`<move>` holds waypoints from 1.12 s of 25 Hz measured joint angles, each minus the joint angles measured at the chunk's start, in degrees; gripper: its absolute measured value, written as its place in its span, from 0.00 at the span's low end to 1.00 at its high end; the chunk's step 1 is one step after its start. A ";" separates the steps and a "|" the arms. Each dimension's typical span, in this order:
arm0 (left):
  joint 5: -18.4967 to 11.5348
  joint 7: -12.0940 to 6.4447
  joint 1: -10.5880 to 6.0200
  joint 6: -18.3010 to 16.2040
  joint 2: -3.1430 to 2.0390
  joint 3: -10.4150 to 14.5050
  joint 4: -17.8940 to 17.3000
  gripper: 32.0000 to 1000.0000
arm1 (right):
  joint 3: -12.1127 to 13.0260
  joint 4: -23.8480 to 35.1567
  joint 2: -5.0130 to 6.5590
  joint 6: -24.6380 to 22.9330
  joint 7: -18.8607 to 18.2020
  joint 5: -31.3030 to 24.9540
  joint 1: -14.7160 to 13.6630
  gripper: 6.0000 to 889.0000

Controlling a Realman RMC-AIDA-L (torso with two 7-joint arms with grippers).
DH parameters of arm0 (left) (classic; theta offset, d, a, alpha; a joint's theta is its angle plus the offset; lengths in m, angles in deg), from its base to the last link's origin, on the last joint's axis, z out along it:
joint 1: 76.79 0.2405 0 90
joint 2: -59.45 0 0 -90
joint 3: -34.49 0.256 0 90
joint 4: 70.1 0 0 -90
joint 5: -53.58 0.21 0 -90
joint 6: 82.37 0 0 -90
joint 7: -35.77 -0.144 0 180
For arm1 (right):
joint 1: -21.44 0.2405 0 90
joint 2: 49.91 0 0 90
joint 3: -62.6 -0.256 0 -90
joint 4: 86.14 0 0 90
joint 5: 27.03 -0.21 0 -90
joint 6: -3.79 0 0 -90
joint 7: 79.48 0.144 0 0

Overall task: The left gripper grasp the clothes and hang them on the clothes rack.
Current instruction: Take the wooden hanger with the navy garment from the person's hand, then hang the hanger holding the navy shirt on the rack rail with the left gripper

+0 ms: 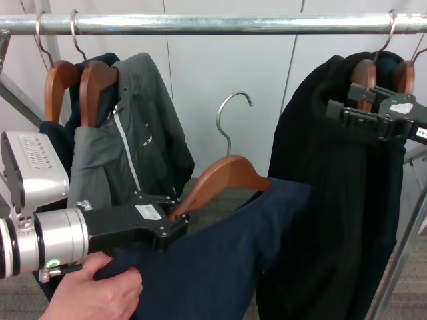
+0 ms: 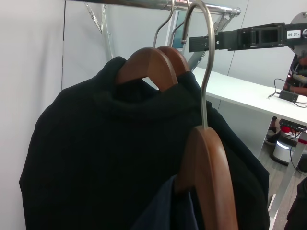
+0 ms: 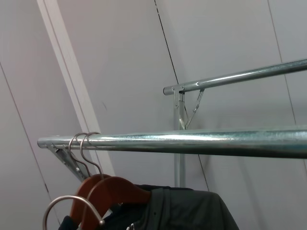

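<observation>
Half done, I judge: my left end effector (image 1: 175,220) is clamped on the clothes (image 1: 220,267) hanger's arm, its hook still below the clothes rack (image 1: 213,25).

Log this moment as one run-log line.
left gripper: shut on wooden hanger of navy clothes | hook below clothes rack, not hung | right gripper: raised by black garment | human hand on clothes

Navy clothes (image 1: 220,260) below clothes rack (image 1: 220,24)
</observation>
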 joint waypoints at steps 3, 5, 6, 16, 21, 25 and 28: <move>0.00 0.00 -0.06 -0.02 0.00 0.00 0.00 0.16 | 0.00 0.00 0.02 0.00 0.00 0.01 0.02 0.92; -0.02 0.00 -0.07 -0.05 0.00 0.00 0.00 0.16 | 0.00 0.00 0.02 0.00 0.00 0.02 0.07 0.92; -0.03 0.00 -0.07 -0.07 0.00 0.00 0.00 0.16 | 0.00 0.00 0.03 0.00 0.00 0.02 0.09 0.92; -0.07 0.00 -0.06 -0.12 0.00 0.00 0.00 0.14 | -0.10 0.00 0.03 0.00 0.00 -0.01 0.09 0.92; -2.60 -0.04 0.45 -0.07 0.05 0.57 -0.30 0.14 | -0.03 0.00 0.03 0.02 0.00 -0.12 -0.22 0.92; -4.82 -0.04 0.81 0.16 0.01 0.70 -0.99 0.14 | -0.05 0.00 0.03 0.21 0.00 -0.16 -0.38 0.92; -7.56 0.17 1.19 -0.63 -0.01 0.48 -2.36 0.15 | -0.07 0.00 0.03 0.31 0.00 -0.19 -0.40 0.92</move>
